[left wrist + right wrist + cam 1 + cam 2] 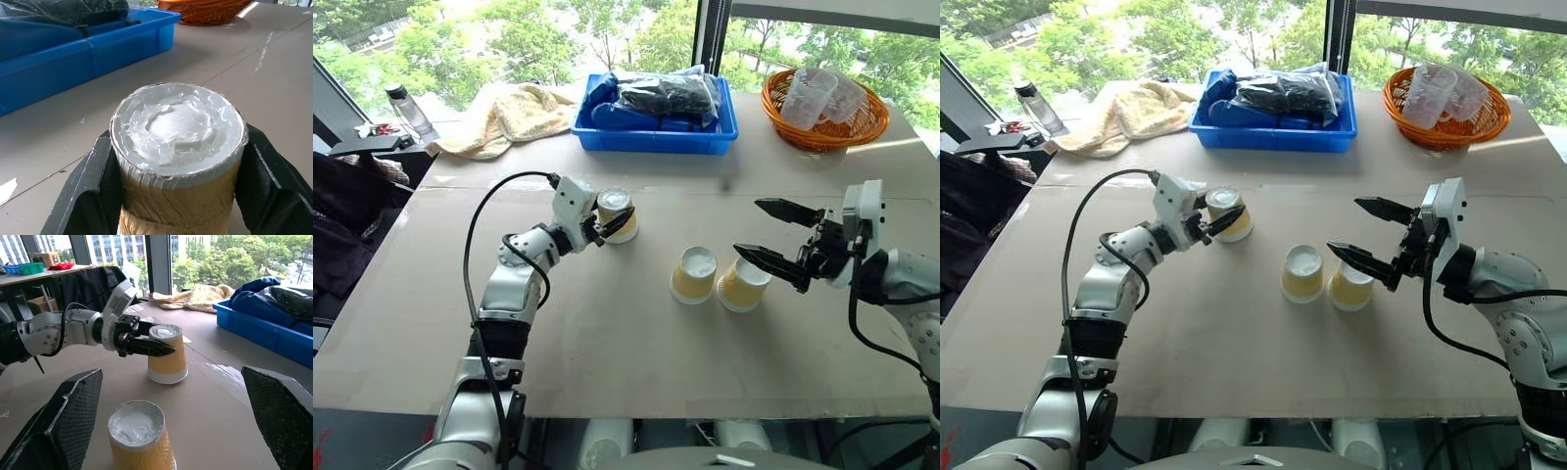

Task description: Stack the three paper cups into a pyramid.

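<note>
Gripping the third paper cup (615,212), the left gripper (610,226) is being seen closed around it in the left eye view, while two paper cups (693,274) (743,283) are standing side by side, inverted, just ahead of the open right gripper (781,238). Stacking is not yet being done. In the left wrist view, the held cup's lower part is being cut off. In the right wrist view, the second base cup is being hidden.

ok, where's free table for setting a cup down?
Free: table in front of the two middle cups, and between them and the left gripper's cup. Crowded: back edge, with blue bin, basket, towel.
</note>
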Robot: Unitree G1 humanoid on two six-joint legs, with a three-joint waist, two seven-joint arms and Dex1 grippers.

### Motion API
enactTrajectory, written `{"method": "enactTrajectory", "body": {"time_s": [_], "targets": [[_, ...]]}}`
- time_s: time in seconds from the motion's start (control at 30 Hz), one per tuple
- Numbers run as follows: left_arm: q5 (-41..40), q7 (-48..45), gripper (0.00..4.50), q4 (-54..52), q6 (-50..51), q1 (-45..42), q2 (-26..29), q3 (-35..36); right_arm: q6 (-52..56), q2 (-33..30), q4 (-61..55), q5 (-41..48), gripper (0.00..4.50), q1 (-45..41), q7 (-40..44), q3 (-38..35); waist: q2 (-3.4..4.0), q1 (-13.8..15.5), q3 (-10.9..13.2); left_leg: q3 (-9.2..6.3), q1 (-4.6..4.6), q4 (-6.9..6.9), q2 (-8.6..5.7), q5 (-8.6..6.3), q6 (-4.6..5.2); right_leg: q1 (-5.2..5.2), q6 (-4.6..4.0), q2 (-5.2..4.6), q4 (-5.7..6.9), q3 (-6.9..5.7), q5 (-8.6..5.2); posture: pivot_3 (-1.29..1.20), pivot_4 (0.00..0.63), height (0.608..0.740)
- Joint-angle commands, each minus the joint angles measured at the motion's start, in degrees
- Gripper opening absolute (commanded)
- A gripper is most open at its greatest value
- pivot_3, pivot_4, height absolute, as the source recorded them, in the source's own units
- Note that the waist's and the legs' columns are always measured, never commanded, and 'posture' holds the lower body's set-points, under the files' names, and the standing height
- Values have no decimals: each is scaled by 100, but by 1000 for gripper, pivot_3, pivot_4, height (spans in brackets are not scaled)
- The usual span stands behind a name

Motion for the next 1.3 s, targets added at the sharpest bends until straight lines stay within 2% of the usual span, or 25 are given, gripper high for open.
{"method": "enactTrajectory", "body": {"time_s": [0.03, 0.17, 0.3, 0.43, 0.53, 0.8, 1.0, 1.2, 1.23, 1.27, 1.3], "targets": [[-434, -408, 2370, -797, 216, -326, -28, -127, -216, -127, -88, 108, 4500, 127, 212, -437, 0, 3, 0, 0, -2, 1, 0, 0, 0, 0, 0, -2, 0, -3, 0, 0, 150, 733], [-1071, -1080, 2370, -1467, 953, -786, -87, -498, -552, -242, 129, 89, 4500, 621, 789, -852, -1, 23, 1, -4, -11, 7, -5, 0, 0, 1, 1, -2, -2, -14, 0, 0, 150, 733], [-1372, -1449, 2370, -1753, 1433, -1260, -374, -962, -849, -298, 291, -44, 4500, 1074, 1069, -1187, 0, -1, 0, -8, -15, 13, -8, 0, 0, 1, 2, 0, -1, -19, -1, 0, 150, 733], [-1261, -1707, 2370, -1795, 1488, -1447, -638, -1488, -979, -227, 198, -56, 4500, 1344, 1061, -1302, 1, -30, 0, -13, 7, 10, -6, 0, 0, 5, 2, 16, 5, 3, -1, 0, 150, 733], [-1164, -1895, 2370, -1744, 1456, -1438, -637, -1708, -1067, -202, 115, -58, 4500, 1441, 1016, -1316, 2, -31, 1, -23, 19, 5, 0, 0, 0, 5, 0, 38, 10, 22, -1, 0, 150, 733], [-941, -2114, 2370, -1660, 1376, -1280, -440, -1862, -1156, -163, -39, -30, 4500, 1565, 863, -1334, 3, -11, 0, -35, 17, 5, 2, 0, 0, 5, -1, 56, 11, 41, -2, 0, 150, 733], [-558, -1915, 2370, -1391, 1210, -1271, -528, -1970, -1182, -164, -93, -51, 4500, 1575, 796, -1307, 3, 0, 0, -34, 8, 8, -4, 0, 0, 5, 0, 54, 2, 50, -2, 0, 150, 733], [-558, -1842, 2370, -1232, 1182, -1254, -686, -1868, -1255, -156, -80, -134, 4500, 1559, 728, -1264, 4, -4, -1, -35, 18, 8, -5, 0, 0, 15, 0, 56, 4, 53, -2, 0, 150, 733], [-598, -1895, 3368, -1263, 1220, -1235, -688, -1882, -1262, -151, -80, -146, 4500, 1560, 729, -1255, 4, -4, -1, -36, 19, 8, -5, 0, 0, 16, 0, 57, 4, 54, -2, 0, 150, 733], [-653, -1953, 3539, -1310, 1254, -1212, -688, -1888, -1265, -146, -80, -154, 4500, 1560, 728, -1248, 4, -5, -1, -36, 19, 8, -5, 0, 0, 16, 0, 57, 4, 54, -2, 0, 150, 733], [-714, -1975, 3957, -1364, 1303, -1193, -700, -1870, -1265, -141, -81, -158, 4500, 1559, 726, -1245, 4, -6, 0, -35, 19, 9, -5, 1, 0, 16, 0, 57, 5, 55, -1, 0, 150, 733]]}}
